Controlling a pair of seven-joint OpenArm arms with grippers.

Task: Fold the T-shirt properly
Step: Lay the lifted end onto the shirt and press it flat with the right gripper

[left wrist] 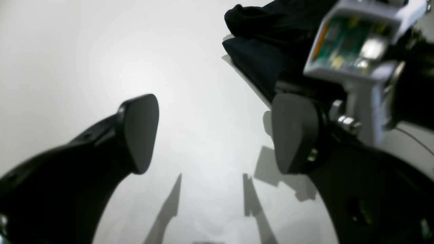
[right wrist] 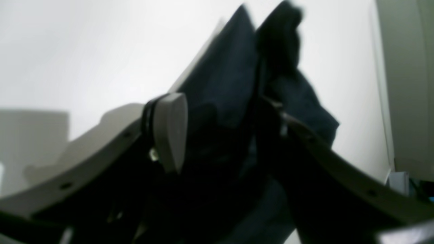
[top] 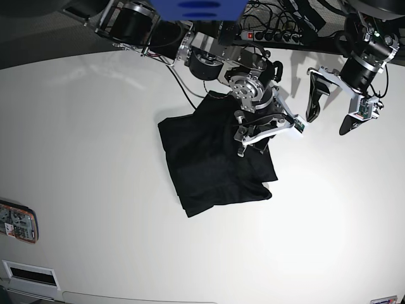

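Two pads [left wrist: 140,132] of the left gripper [left wrist: 217,134] stand wide apart over bare bench [left wrist: 84,51], nothing btwn them; T-shirt [left wrist: 261,57] at frame's upper right. Right wrist view: we see right gripper [right wrist: 220,135] w/ dark cloth btwn its fingers, grip unclear thru blur. Base view: T-shirt [top: 212,158] lies crumpled mid-bench toward the far edge, right gripper [top: 259,130] at its far-right part, left gripper [top: 332,107] raised, well apart.

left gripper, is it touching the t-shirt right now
Apart. In the base view the left gripper hangs open over bare table, clear of the T-shirt; its wrist view shows only table between the fingers.
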